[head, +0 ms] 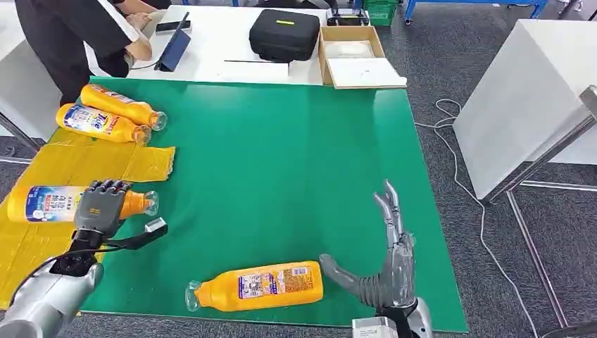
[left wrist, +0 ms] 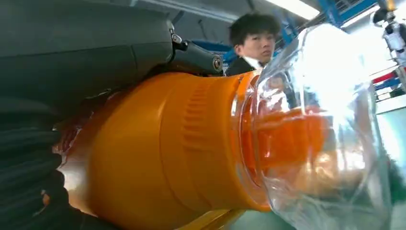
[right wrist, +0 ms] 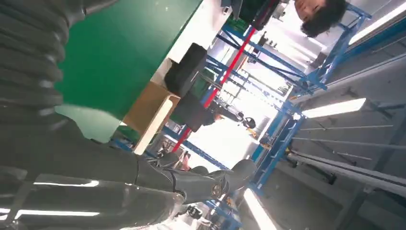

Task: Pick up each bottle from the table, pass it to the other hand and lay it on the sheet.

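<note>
An orange bottle lies across the yellow sheet at the left, its clear cap over the green mat. My left hand grips this bottle near its neck; in the left wrist view the bottle sits right against the hand. Two more orange bottles lie side by side at the sheet's far end. Another orange bottle lies on the mat near the front edge. My right hand stands open just right of its base, thumb pointing toward it.
A person stands at the back left by a white table with a tablet, a black case and a cardboard box. Another white table stands at the right, with cables on the floor.
</note>
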Robot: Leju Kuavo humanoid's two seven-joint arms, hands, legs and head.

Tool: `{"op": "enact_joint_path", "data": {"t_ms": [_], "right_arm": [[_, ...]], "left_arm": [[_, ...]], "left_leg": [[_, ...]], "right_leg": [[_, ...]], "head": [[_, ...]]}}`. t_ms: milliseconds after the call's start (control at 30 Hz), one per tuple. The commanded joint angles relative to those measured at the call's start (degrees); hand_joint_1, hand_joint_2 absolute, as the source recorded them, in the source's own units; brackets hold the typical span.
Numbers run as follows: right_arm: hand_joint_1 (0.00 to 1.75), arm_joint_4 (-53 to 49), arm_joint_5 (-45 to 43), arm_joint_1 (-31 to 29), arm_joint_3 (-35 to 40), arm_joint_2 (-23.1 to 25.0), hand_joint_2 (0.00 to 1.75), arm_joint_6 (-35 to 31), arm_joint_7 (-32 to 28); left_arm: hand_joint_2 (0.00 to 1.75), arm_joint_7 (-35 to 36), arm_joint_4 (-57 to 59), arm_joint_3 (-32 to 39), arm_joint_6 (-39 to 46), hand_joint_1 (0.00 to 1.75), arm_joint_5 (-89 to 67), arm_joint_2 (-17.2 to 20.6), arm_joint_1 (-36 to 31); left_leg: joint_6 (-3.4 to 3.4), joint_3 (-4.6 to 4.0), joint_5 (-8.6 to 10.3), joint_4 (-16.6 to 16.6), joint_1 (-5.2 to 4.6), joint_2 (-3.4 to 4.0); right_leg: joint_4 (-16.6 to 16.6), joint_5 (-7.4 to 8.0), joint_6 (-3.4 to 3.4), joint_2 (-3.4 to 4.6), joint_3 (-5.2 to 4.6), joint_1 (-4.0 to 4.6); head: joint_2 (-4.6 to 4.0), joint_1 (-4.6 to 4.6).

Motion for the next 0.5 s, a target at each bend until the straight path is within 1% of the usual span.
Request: {"op": "enact_joint_path", "data": {"t_ms": [33,100,133,167,200,300,333,367,400,500], "right_arm": [[0.0,3.9,-0.1,-1.0,-1.2,0.6,1.75,1.0,-0.1],[0.0,4.3,-0.2,-0.8,-1.4,0.9,1.75,1.6,-0.3],[0.0,4.6,-0.2,-0.9,-1.4,1.0,1.75,1.7,-0.4],[0.0,5.0,-0.3,-1.0,-1.5,1.1,1.75,1.9,-0.5],[0.0,5.3,-0.4,-1.2,-1.5,1.2,1.75,2.1,-0.6],[0.0,5.7,-0.5,-1.4,-1.7,1.4,1.75,2.2,-0.8],[0.0,5.7,-0.6,-1.6,-1.8,1.5,1.75,2.2,-0.9],[0.0,5.8,-0.6,-1.8,-1.9,1.6,1.75,2.2,-0.9],[0.0,6.1,-0.7,-2.5,-2.0,1.7,1.75,2.4,-0.8],[0.0,6.9,-0.4,-3.3,-2.0,1.8,1.75,2.8,-0.2]], "left_arm": [[1.75,-2.6,4.9,10.0,0.1,1.75,0.7,-3.2,-2.5],[1.75,-3.4,4.9,12.9,0.1,1.75,1.1,-2.9,-2.4],[1.75,-3.8,4.8,13.8,0.1,1.75,1.2,-2.9,-2.2],[1.75,-4.3,5.0,14.5,0.1,1.75,1.4,-2.8,-2.1],[1.75,-5.1,5.5,15.1,0.1,1.75,2.1,-2.9,-2.1],[1.75,-7.0,6.5,16.2,0.1,1.75,3.4,-3.3,-2.1],[1.75,-7.5,7.0,16.3,0.1,1.75,3.6,-3.6,-2.3],[1.75,-7.9,7.4,16.4,0.1,1.43,3.7,-3.7,-2.6],[1.75,-8.8,8.4,16.3,0.1,0.0,3.7,-4.2,-3.6],[1.75,-9.6,10.0,16.7,0.1,0.0,4.3,-5.1,-5.4]], "left_leg": [[-0.09,0.17,-0.02,0.0,0.0,-0.11],[-0.15,0.28,-0.06,0.0,0.01,-0.17],[-0.1,0.15,-0.02,0.0,0.01,-0.11],[-0.16,0.28,-0.08,0.0,0.03,-0.14],[-0.13,0.21,-0.05,0.0,0.02,-0.06],[-0.16,0.32,-0.07,-0.1,0.02,-0.09],[-0.11,0.21,-0.02,-0.1,-0.01,-0.1],[-0.13,0.27,-0.04,-0.1,-0.01,-0.14],[-0.16,0.32,-0.05,-0.1,-0.02,-0.21],[-0.1,0.15,0.0,0.0,0.01,-0.19]], "right_leg": [[0.0,-0.05,0.0,-0.12,0.19,-0.01],[0.0,-0.1,-0.01,-0.19,0.32,0.0],[-0.1,-0.04,-0.01,-0.12,0.17,0.0],[0.0,-0.1,-0.02,-0.16,0.32,0.02],[0.0,-0.06,-0.02,-0.07,0.22,0.01],[-0.1,-0.08,-0.03,-0.11,0.33,0.01],[-0.1,-0.05,-0.01,-0.11,0.22,-0.01],[-0.1,-0.08,-0.02,-0.15,0.27,-0.02],[-0.1,-0.12,-0.02,-0.23,0.34,-0.02],[0.0,-0.05,0.0,-0.2,0.19,0.01]], "head": [[0.0,-0.02],[0.0,0.0],[0.0,0.02],[0.0,0.0],[0.0,0.0],[0.0,0.0],[0.0,0.0],[0.0,0.0],[0.0,0.0],[0.0,0.02]]}}
